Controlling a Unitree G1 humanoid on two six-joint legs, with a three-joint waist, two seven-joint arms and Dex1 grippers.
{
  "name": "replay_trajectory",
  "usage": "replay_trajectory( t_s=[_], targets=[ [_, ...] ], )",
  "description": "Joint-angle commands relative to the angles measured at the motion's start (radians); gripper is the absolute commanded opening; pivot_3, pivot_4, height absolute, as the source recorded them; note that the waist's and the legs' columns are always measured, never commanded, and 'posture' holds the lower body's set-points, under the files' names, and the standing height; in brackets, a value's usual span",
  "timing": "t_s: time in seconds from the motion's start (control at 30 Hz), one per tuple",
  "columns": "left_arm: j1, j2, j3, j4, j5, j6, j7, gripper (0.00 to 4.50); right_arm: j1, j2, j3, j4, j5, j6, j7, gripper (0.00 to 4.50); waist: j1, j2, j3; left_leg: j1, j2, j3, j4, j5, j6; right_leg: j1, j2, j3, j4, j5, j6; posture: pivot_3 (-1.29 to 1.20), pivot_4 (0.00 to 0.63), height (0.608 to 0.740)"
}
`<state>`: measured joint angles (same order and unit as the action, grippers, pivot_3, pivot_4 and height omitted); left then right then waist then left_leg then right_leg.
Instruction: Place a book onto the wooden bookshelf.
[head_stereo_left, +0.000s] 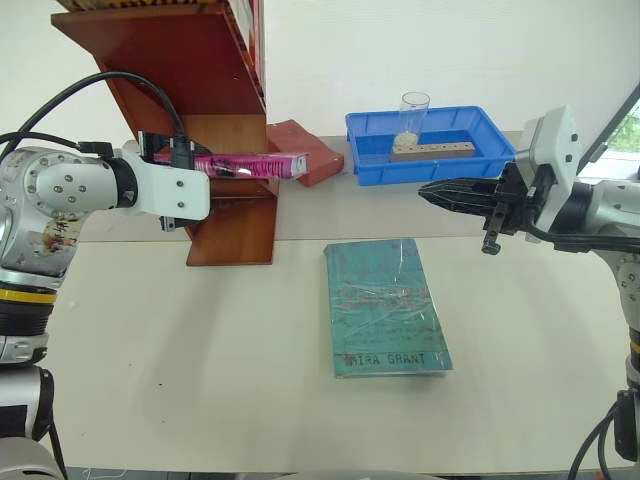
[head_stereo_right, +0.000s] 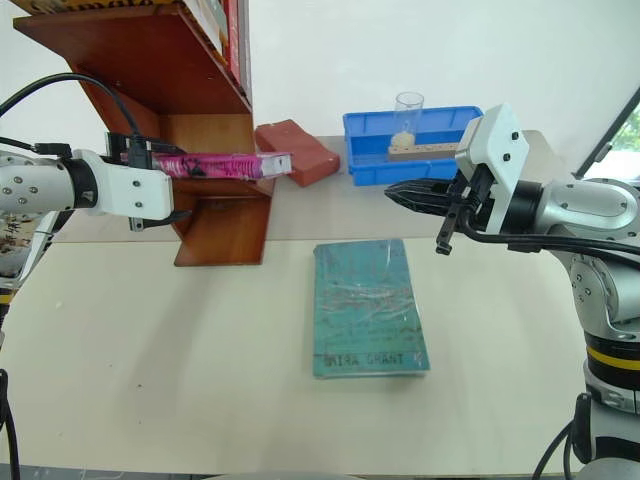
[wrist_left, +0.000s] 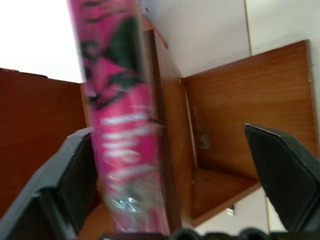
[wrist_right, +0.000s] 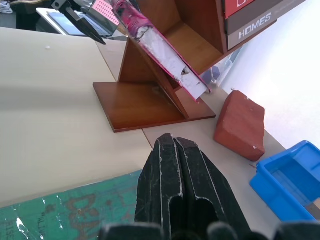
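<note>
The pink book (head_stereo_left: 250, 164) lies flat across a low shelf of the reddish-brown wooden bookshelf (head_stereo_left: 200, 60), its free end jutting out past the slanted side panel toward the table's middle. My left gripper (head_stereo_left: 172, 152) is at the book's other end, open. In the left wrist view its fingers (wrist_left: 75, 170) stand wide apart, with the book (wrist_left: 122, 125) close beside one of them and the other well clear. My right gripper (head_stereo_left: 425, 190) hovers shut above the table, pointing toward the shelf, with nothing in it.
A teal-green book (head_stereo_left: 385, 305) lies flat on the table's middle. At the back stands a blue plastic tray (head_stereo_left: 430, 165) holding a clear glass (head_stereo_left: 413, 110) and a wooden block. A red-brown block (head_stereo_left: 305, 150) lies between tray and shelf. Other books stand on an upper shelf.
</note>
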<state>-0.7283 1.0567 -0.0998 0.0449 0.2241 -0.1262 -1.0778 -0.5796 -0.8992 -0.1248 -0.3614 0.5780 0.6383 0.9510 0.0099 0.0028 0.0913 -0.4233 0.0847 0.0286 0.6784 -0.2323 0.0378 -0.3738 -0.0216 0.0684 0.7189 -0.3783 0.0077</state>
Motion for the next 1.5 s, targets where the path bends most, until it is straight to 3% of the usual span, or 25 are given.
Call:
replay_trajectory(
  t_s=[0.03,0.3,0.63,0.7,0.87,1.07,1.33,1.5],
  targets=[
    [0.005,0.045,0.065,-0.053,-0.052,0.036,-0.026,4.45,-0.032,-0.008,-0.019,-0.002,-0.004,-0.032,0.007,0.00,0.003,0.000,0.000,0.000,0.000,0.000,0.000,0.000,0.000,0.000,0.000,0.000,0.000,0.000,0.000,0.00,0.150,0.637],
    [0.014,0.087,0.212,-0.118,-0.230,0.248,-0.070,4.45,-0.054,-0.009,-0.002,0.037,-0.022,-0.054,0.029,0.00,0.000,0.000,0.000,0.000,0.000,0.000,0.000,0.000,0.000,-0.001,0.000,0.000,0.000,0.000,0.000,0.00,0.150,0.637],
    [0.097,0.154,0.310,-0.118,-0.322,0.302,-0.092,4.45,-0.079,-0.004,0.017,0.074,-0.040,-0.072,0.055,0.00,0.005,0.000,0.000,0.000,0.000,0.000,0.000,0.000,0.000,-0.001,0.000,-0.001,0.000,0.000,0.000,0.00,0.150,0.637],
    [0.129,0.136,0.381,-0.151,-0.444,0.421,-0.123,4.45,-0.078,-0.004,0.014,0.072,-0.039,-0.072,0.059,0.00,0.003,0.000,0.000,0.000,0.000,0.001,0.000,0.000,0.000,-0.001,0.000,-0.001,0.000,0.000,0.000,0.00,0.150,0.637],
    [0.299,0.125,0.567,-0.242,-0.679,0.731,-0.178,4.45,-0.069,-0.058,0.007,0.077,-0.031,-0.076,0.147,0.00,-0.003,-0.001,0.001,0.000,0.001,0.001,-0.001,0.000,0.000,-0.004,0.000,-0.001,0.001,0.000,0.000,0.00,0.150,0.637],
    [0.553,0.065,0.693,-0.391,-0.765,0.879,-0.133,4.45,-0.043,-0.151,-0.001,0.119,-0.050,-0.099,0.249,0.00,0.001,-0.002,0.001,0.001,0.001,0.002,-0.001,0.000,0.000,-0.004,-0.001,-0.002,0.001,0.000,0.000,0.00,0.150,0.637],
    [0.704,-0.006,0.743,-0.417,-0.744,0.843,-0.051,4.50,0.028,-0.232,-0.008,0.150,-0.083,-0.172,0.344,2.62,0.003,-0.004,0.001,0.001,0.001,0.002,-0.001,0.000,0.000,-0.004,-0.003,-0.002,0.000,0.002,-0.006,0.00,0.150,0.637],
    [0.702,-0.002,0.737,-0.408,-0.755,0.833,-0.035,4.50,0.024,-0.224,-0.001,0.159,-0.096,-0.192,0.342,2.62,0.002,-0.003,0.001,0.001,0.001,0.002,-0.001,0.000,0.000,-0.004,-0.003,-0.002,0.000,0.002,-0.006,0.00,0.150,0.637]
  ],
)
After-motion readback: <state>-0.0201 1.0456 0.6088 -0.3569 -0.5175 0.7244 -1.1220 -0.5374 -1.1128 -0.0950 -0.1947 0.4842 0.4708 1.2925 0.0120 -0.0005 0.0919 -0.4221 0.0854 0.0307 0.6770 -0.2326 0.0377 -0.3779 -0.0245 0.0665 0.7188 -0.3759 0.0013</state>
